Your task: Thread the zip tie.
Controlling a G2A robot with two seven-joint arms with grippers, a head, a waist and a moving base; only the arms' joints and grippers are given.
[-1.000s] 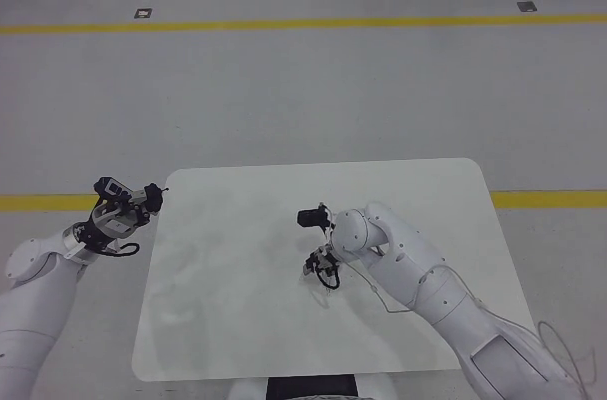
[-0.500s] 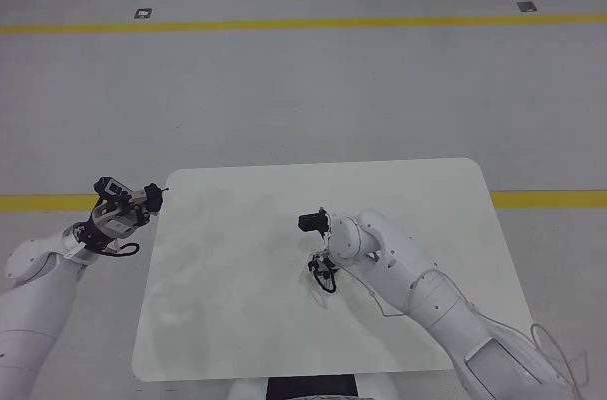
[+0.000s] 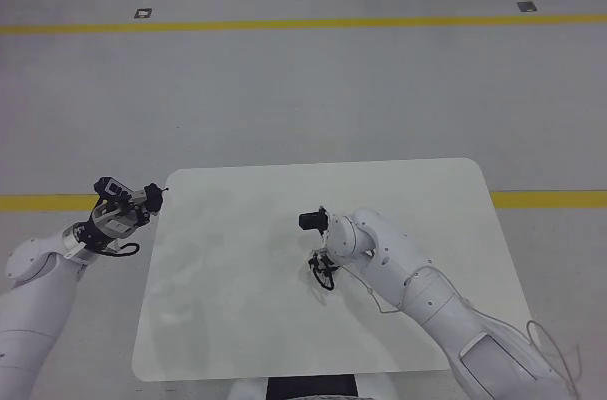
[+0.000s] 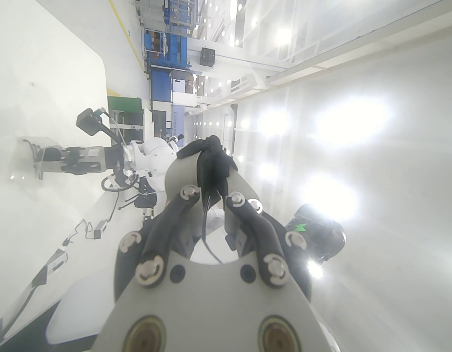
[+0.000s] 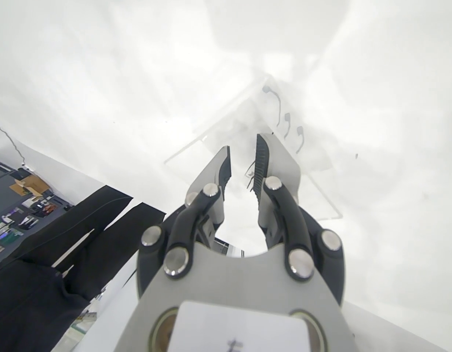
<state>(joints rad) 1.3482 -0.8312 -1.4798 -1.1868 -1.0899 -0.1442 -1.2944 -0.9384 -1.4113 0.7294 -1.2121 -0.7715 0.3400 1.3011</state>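
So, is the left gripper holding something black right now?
Yes, the left gripper is shut on a black zip tie, whose thin tail runs back toward the wrist.

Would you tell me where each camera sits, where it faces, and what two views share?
Top view: above the arms, facing down at the table; both arms.
Left wrist view: left wrist, facing across the table; left gripper shut on zip tie.
Right wrist view: right wrist, facing down at clear fixture; right gripper open.
Shared: top and left wrist views both show the right gripper.
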